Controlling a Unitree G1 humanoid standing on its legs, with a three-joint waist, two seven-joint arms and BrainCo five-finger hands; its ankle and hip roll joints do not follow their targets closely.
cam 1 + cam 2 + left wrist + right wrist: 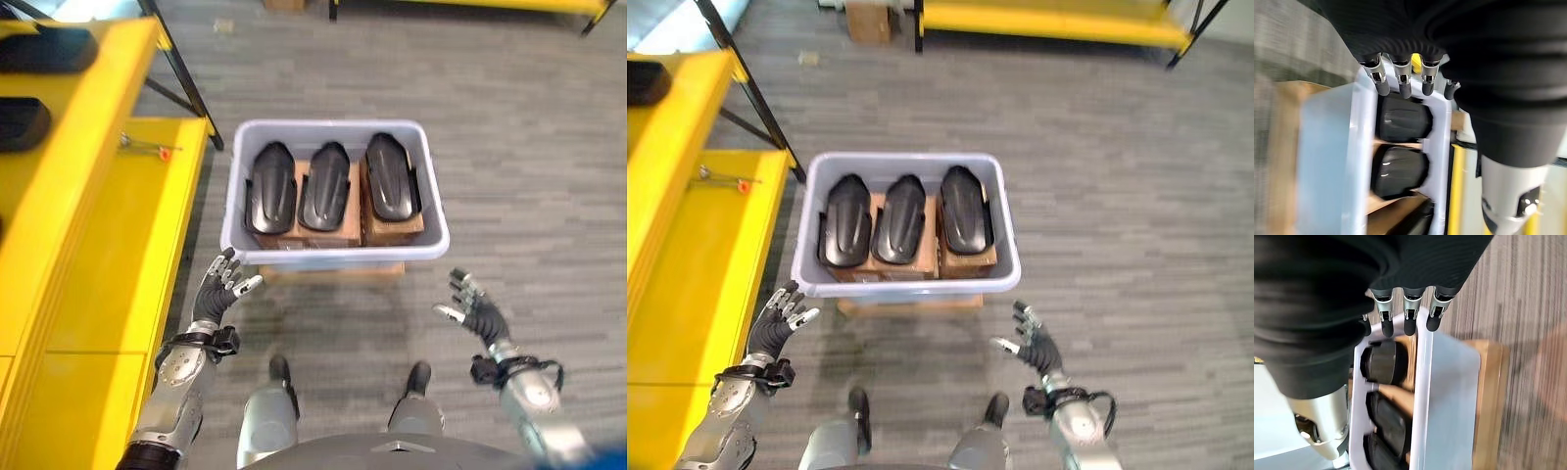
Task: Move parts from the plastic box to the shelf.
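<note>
A pale grey plastic box (pixel 431 240) stands on the floor ahead of me, on a low wooden base. In it three black moulded parts (pixel 269 186) (pixel 326 184) (pixel 390 176) lie side by side on brown cardboard. My left hand (pixel 219 292) hovers open just short of the box's near left corner, holding nothing. My right hand (pixel 474 308) hangs open short of the near right corner, also with nothing in it. The yellow shelf (pixel 88 186) runs along my left, with black parts (pixel 22 122) on its upper level.
A small metal piece with a red tip (pixel 147 148) lies on the shelf's lower board. The shelf's black diagonal brace (pixel 181 73) stands behind the box's left side. Another yellow rack (pixel 1048 24) crosses the far end of the grey floor, with a brown cardboard box (pixel 868 20) beside it.
</note>
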